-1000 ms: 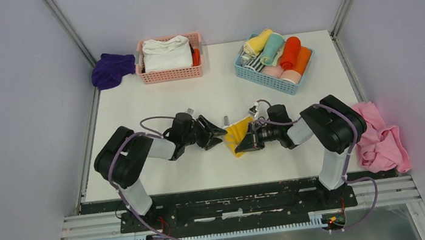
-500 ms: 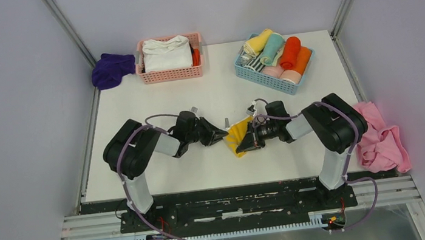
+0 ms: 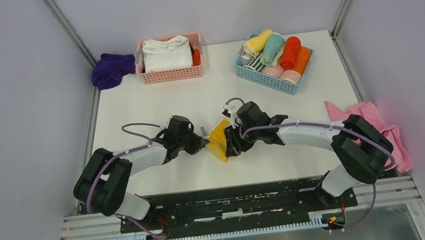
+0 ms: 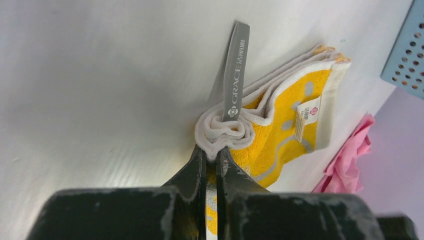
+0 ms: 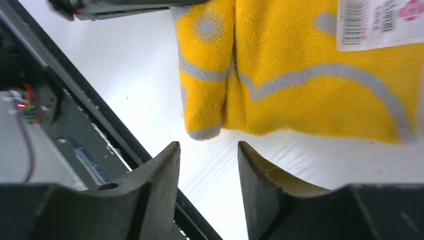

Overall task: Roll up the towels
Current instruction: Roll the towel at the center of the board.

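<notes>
- The yellow towel (image 3: 220,138) lies folded on the table (image 3: 153,109), between the two arms and towards the near edge. The purple towel (image 3: 111,69) sits bunched by the far-left corner.
- The left gripper (image 4: 211,152) is pinched tight on its bunched white hem (just below the grey loop tag (image 4: 235,75)), likely to anchor that end.
- The right gripper (image 5: 207,150) stands partly parted and holds nothing. Its jaws are just short of the yellow edge, probably to regrip for rolling.
</notes>
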`<state>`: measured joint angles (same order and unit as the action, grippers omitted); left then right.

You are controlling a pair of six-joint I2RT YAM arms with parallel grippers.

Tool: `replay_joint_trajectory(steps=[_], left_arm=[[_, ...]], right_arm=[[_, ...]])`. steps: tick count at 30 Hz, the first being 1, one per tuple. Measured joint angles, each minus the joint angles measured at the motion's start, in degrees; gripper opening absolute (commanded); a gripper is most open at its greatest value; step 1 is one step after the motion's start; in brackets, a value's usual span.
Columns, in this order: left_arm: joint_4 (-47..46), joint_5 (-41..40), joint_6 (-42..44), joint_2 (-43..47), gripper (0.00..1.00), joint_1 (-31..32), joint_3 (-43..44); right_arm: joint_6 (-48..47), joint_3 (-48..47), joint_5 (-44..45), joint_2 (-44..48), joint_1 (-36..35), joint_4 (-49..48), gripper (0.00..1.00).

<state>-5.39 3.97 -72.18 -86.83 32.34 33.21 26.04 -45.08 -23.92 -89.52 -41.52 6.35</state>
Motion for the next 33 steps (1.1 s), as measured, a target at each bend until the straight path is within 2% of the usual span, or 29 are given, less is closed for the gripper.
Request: replay_joint_trajectory(steps=[5, 8, 12, 17, 23, 33], left_arm=[[7.74, -3.56, -2.38, 3.41, 0.03, 0.00, -0.02], [10.93, -4.24, -3.48, 3.63, 0.03, 0.00, 1.18], [14.25, -4.66, -4.24, 3.61, 0.03, 0.00, 2.56], [16.41, -5.05, -4.81, 3.61, 0.03, 0.00, 3.37], [17.46, -5.14, -5.05, 3.61, 0.03, 0.00, 3.72], [18.27, -5.18, -5.05, 3.63, 0.03, 0.00, 4.04]], right_arm=[[-6.82, -2.38, 17.25, 8.57, -10.08, 5.53, 0.56], [-10.73, -3.54, 25.31, 10.08, -15.54, 5.97, 0.55], [-15.17, -5.66, 32.61, 7.50, -22.05, 5.60, 0.54], [-19.67, -10.38, 39.71, -2.34, -28.30, 4.83, 0.54], [-22.93, -11.39, 45.42, -8.52, -30.23, 4.44, 0.53], [-24.85, -13.66, 49.18, -14.40, -30.34, 3.63, 0.49]])
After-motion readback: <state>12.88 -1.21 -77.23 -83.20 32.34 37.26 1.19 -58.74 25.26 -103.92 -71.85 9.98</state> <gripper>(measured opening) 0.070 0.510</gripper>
